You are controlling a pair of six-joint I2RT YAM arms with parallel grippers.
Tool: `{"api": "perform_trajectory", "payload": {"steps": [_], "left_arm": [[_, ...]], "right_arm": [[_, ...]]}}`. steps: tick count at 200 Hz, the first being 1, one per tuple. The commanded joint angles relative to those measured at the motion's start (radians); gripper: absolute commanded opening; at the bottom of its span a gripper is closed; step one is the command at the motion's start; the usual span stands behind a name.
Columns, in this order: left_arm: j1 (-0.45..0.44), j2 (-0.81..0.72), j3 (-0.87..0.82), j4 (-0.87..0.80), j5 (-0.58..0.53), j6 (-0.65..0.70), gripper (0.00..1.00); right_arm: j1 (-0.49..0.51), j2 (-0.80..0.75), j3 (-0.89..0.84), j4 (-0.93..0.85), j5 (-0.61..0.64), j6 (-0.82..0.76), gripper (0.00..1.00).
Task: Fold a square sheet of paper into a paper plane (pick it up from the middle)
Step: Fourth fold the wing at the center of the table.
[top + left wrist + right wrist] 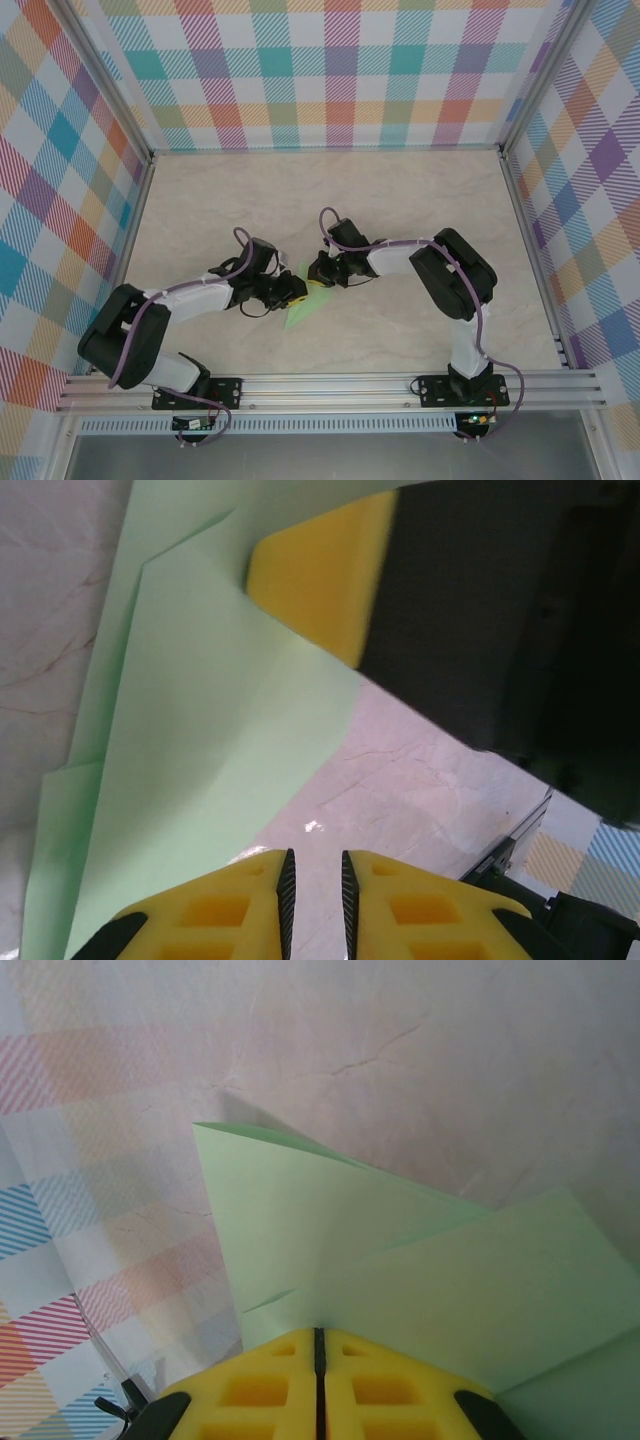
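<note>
Paper [400,1260]: half-folded, pinched at near edge, likely to steady creases.
Right claw [320,1332]: clamped shut on paper.
Left claw [315,858]: jaws slightly parted, empty; paper ahead-left.

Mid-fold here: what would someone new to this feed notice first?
The folded pale green paper lies at the table's middle, where both arms meet. The right tool is shut on its edge, while the left tool stands slightly open by it. Loud pastel plaid walls ring the marble-look table.
</note>
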Motion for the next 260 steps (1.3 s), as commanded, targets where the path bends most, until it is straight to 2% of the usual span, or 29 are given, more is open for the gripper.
{"api": "perform_trajectory", "payload": {"steps": [1,48,99,139,183,218,260], "left_arm": [[-0.006,0.043,-0.045,0.082,0.054,-0.032,0.21],[-0.006,0.022,-0.15,-0.076,-0.05,0.019,0.21],[-0.008,-0.145,-0.282,-0.2,-0.066,0.034,0.23],[-0.007,-0.275,-0.256,-0.334,-0.067,0.053,0.25],[-0.006,-0.413,-0.195,-0.445,-0.123,0.065,0.28],[-0.002,-0.453,-0.143,-0.48,-0.18,0.077,0.31],[0.002,-0.38,-0.094,-0.437,-0.173,0.097,0.34]], "right_arm": [[-0.003,0.016,-0.046,-0.115,0.081,0.006,0.09],[-0.002,0.023,-0.046,-0.131,0.092,0.003,0.09],[-0.003,0.021,-0.025,-0.187,0.118,-0.017,0.09],[-0.003,0.027,-0.012,-0.2,0.121,-0.015,0.09],[-0.003,0.02,-0.008,-0.203,0.116,-0.029,0.1],[0.006,-0.012,-0.008,-0.245,0.089,-0.156,0.1],[0.01,-0.072,-0.03,-0.34,0.039,-0.397,0.12]]}}
